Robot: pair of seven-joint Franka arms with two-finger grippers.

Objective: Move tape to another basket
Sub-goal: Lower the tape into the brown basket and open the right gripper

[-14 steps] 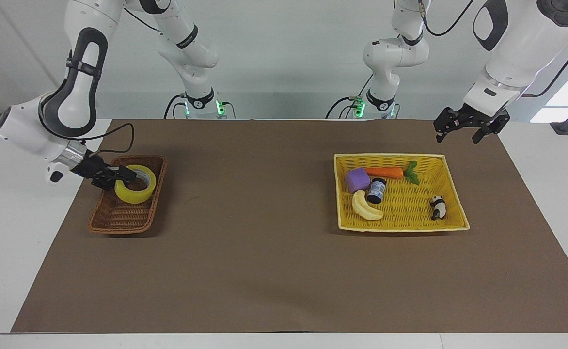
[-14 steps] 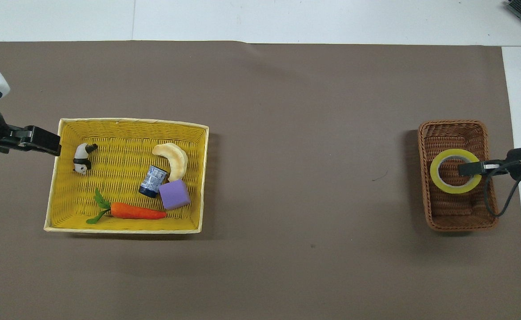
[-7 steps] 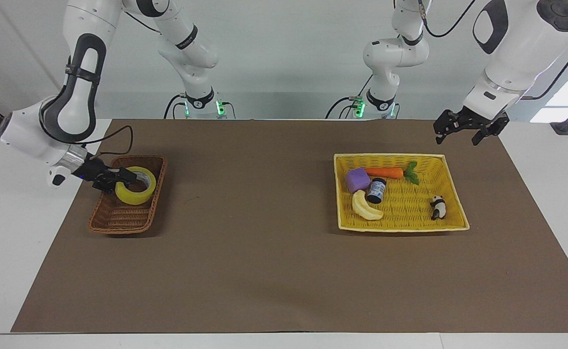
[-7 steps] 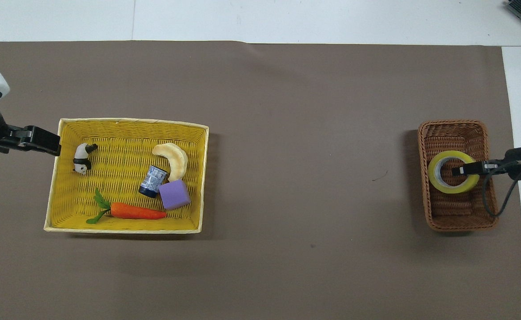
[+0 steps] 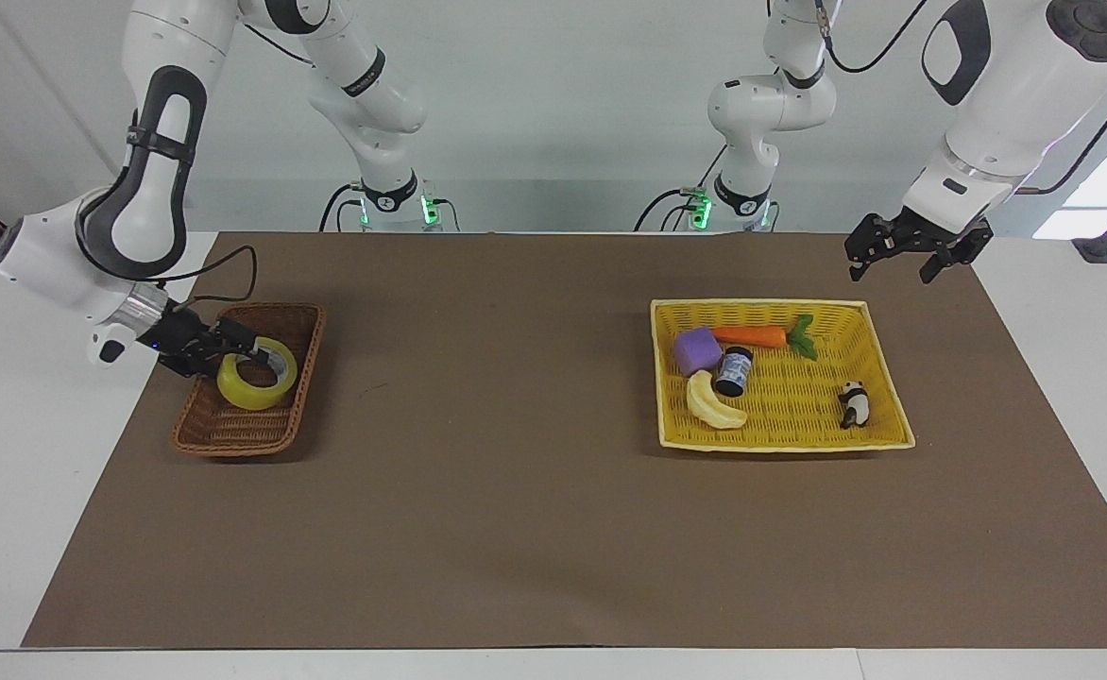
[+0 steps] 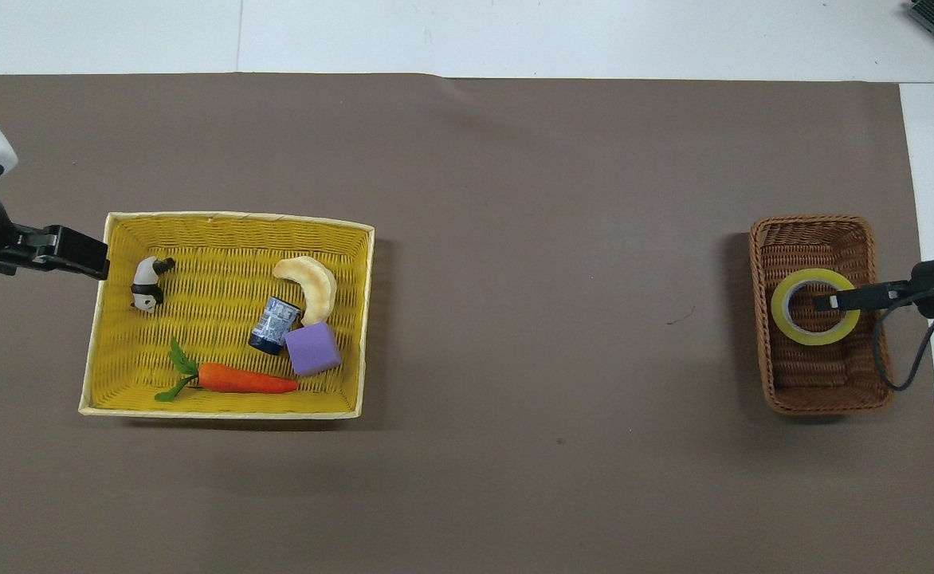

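Observation:
The yellow tape roll lies tilted inside the dark-brown wicker basket at the right arm's end of the table. It also shows in the overhead view, in the middle of that basket. My right gripper reaches in sideways over the basket's rim and is at the tape's upper edge. I cannot tell whether it still grips the tape. My left gripper is open and empty, up in the air over the mat beside the yellow tray.
The rectangular yellow tray at the left arm's end holds a pale banana, a purple cube, a small dark can, a carrot and a panda figure. A brown mat covers the table.
The tape has sunk lower into the brown basket and now tilts. The right gripper has stayed at about the same height. The left arm has barely moved.

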